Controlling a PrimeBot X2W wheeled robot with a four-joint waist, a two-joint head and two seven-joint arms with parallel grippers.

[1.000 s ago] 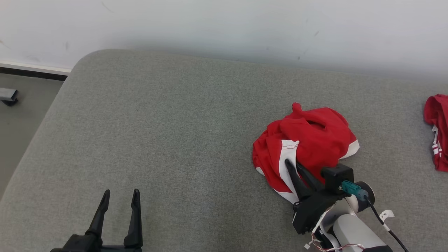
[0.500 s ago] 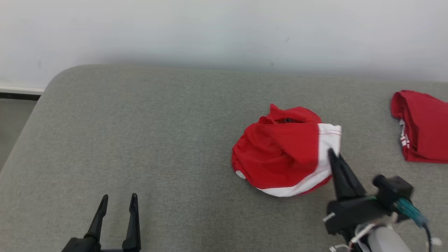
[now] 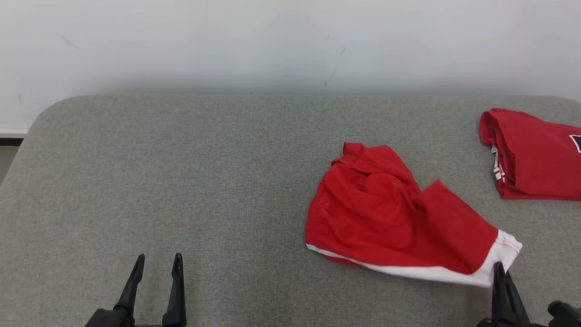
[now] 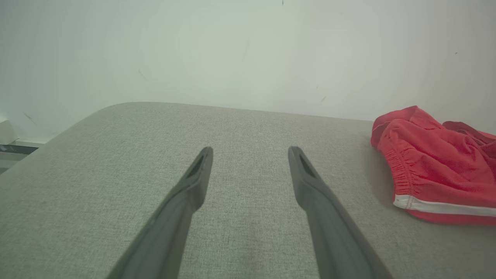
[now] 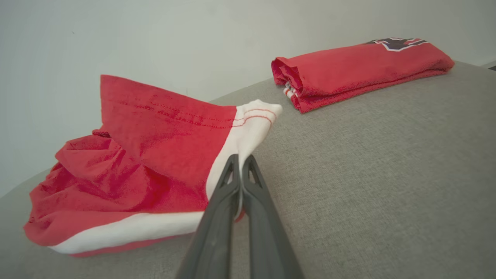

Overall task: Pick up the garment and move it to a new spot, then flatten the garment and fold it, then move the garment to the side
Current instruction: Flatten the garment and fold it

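Bare cushion (image 3: 181,181) runs to its left edge. My right gripper (image 5: 240,158) pinches the shorts (image 3: 386,218) by the hem; left gripper (image 3: 159,259) spread, empty.

Garment (image 3: 386,213) on cushion (image 3: 181,181), folded cloth (image 3: 535,159) behind it to R.

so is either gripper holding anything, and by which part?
The right gripper is shut on the red shorts, pinching the white-trimmed leg hem at its corner. The left gripper is open and holds nothing.
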